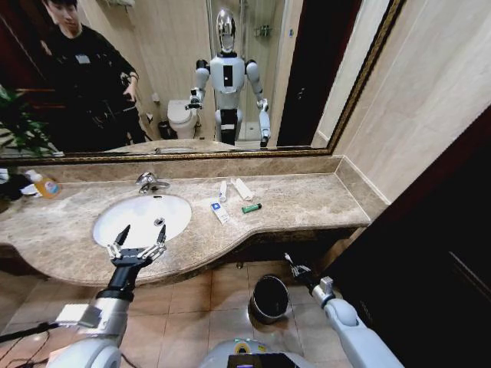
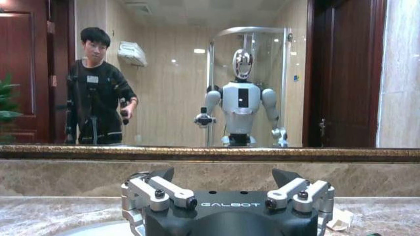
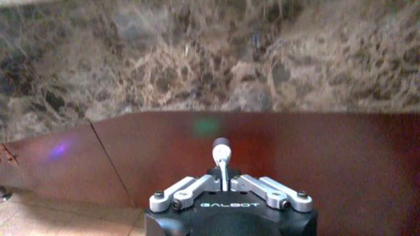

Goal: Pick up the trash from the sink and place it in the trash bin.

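The white oval sink [image 1: 123, 208] is set in a beige marble countertop. Over its front rim my left gripper [image 1: 140, 239] [image 2: 223, 173] hovers open, with nothing between its fingers. Right of the basin, trash lies on the counter: a white tube [image 1: 222, 190], a white packet [image 1: 242, 188], a blue-marked packet [image 1: 220, 212] and a green cylinder [image 1: 252, 208]. The round black trash bin [image 1: 270, 297] stands on the floor below the counter. My right gripper [image 1: 294, 268] [image 3: 222, 160] is low, just above and right of the bin, shut on a small white tube [image 3: 221, 149].
A chrome faucet [image 1: 149, 182] stands behind the basin. An orange-labelled bottle [image 1: 46, 185] sits at the counter's far left. A big mirror backs the counter. A dark wall [image 1: 445, 253] closes the right side. The right wrist camera faces the brown panel [image 3: 315, 147] under the marble edge.
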